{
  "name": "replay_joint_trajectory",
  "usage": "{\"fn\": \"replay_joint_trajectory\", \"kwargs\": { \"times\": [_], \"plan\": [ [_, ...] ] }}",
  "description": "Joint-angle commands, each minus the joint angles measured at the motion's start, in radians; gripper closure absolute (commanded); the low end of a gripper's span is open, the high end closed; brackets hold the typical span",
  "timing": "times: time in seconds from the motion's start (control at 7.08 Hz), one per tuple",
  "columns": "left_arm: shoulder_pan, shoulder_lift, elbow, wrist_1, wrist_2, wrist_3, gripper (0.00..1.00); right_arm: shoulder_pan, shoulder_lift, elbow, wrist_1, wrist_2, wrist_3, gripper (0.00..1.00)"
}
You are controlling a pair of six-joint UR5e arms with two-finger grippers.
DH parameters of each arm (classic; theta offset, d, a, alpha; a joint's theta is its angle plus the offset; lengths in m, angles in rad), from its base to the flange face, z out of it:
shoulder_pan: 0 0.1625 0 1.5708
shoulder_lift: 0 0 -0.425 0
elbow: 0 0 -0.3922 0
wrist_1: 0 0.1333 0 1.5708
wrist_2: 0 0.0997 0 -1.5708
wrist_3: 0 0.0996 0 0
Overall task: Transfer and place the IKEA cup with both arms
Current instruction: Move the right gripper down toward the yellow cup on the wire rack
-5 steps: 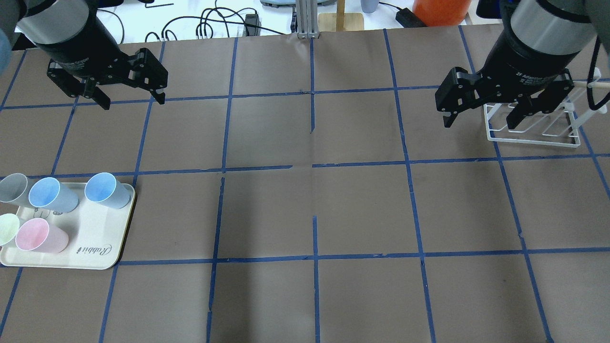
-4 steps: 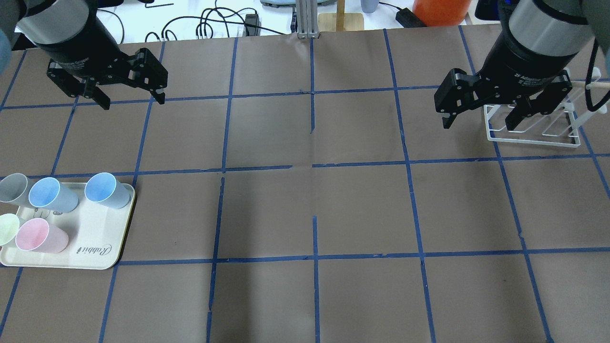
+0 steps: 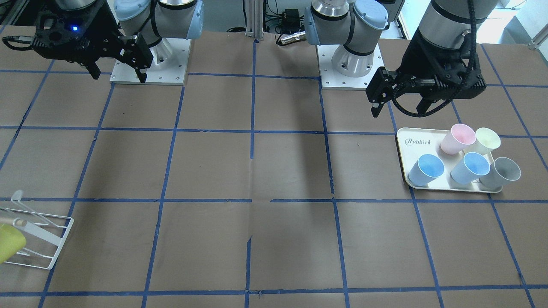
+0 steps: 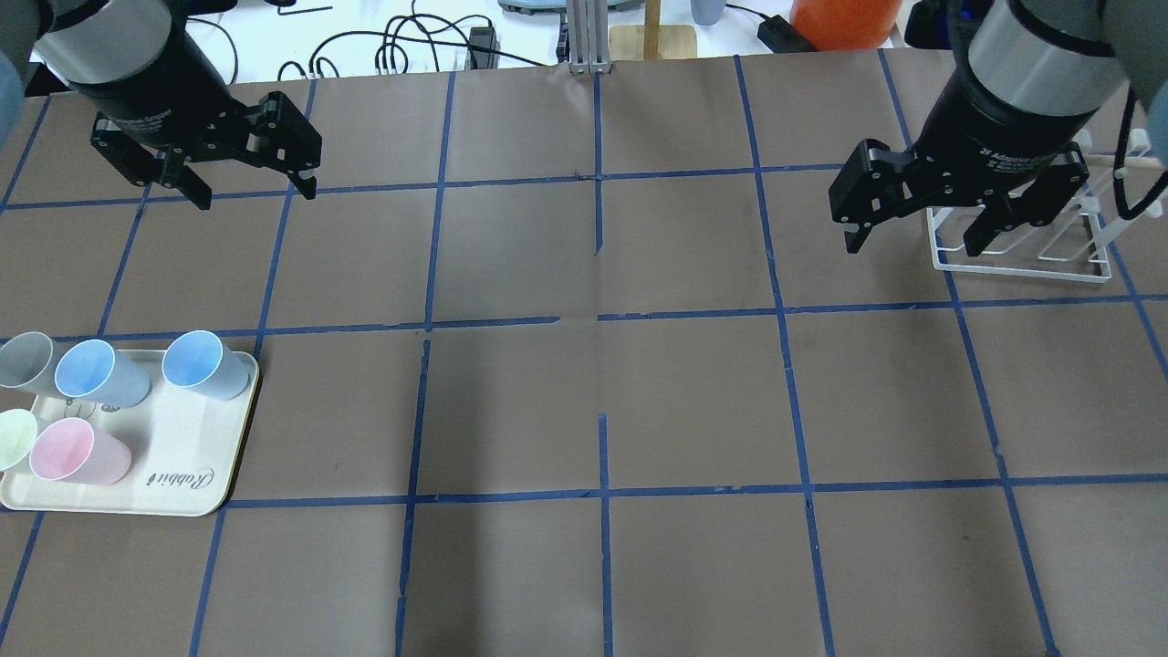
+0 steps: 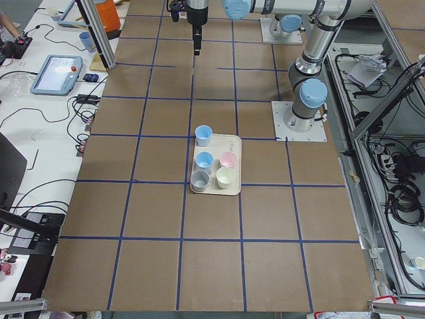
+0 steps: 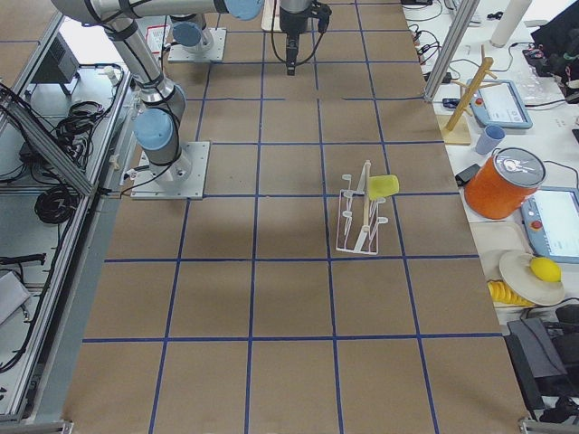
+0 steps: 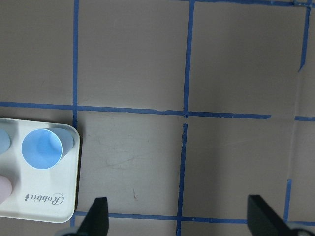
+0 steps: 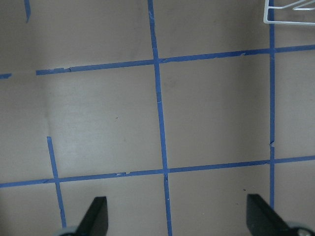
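The yellow IKEA cup (image 6: pixel 383 187) hangs on its side on a peg of the white wire rack (image 6: pixel 357 221). It also shows at the left edge of the front-facing view (image 3: pixel 9 244). In the overhead view my right arm hides it. My right gripper (image 4: pixel 912 246) is open and empty, high above the table, just left of the rack (image 4: pixel 1022 260). It also shows in the front-facing view (image 3: pixel 118 78). My left gripper (image 4: pixel 255 196) is open and empty, high over the far left of the table, beyond the tray. It also shows in the front-facing view (image 3: pixel 398 112).
A cream tray (image 4: pixel 182 456) at the near left holds a pink cup (image 4: pixel 64 452), a cream-green cup (image 4: pixel 14 438), two blue cups (image 4: pixel 196 362) and a grey cup (image 4: pixel 23 359). Cables and an orange container (image 4: pixel 839 23) lie beyond the table's far edge.
My right gripper has hardly moved beside the rack. The left arm and the cups have not moved.
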Motion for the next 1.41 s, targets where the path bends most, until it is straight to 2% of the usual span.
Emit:
{"fn": "replay_joint_trajectory", "kwargs": {
  "times": [0.0, 1.27],
  "plan": [
    [0.0, 0.005, -0.007, 0.0, -0.001, -0.002, 0.0, 0.002, -0.001, -0.001, -0.004, 0.005, 0.004, 0.0],
    [0.0, -0.003, 0.008, -0.005, 0.003, -0.002, 0.0, -0.008, 0.008, -0.002, -0.049, -0.001, 0.01, 0.0]
  ]
}}
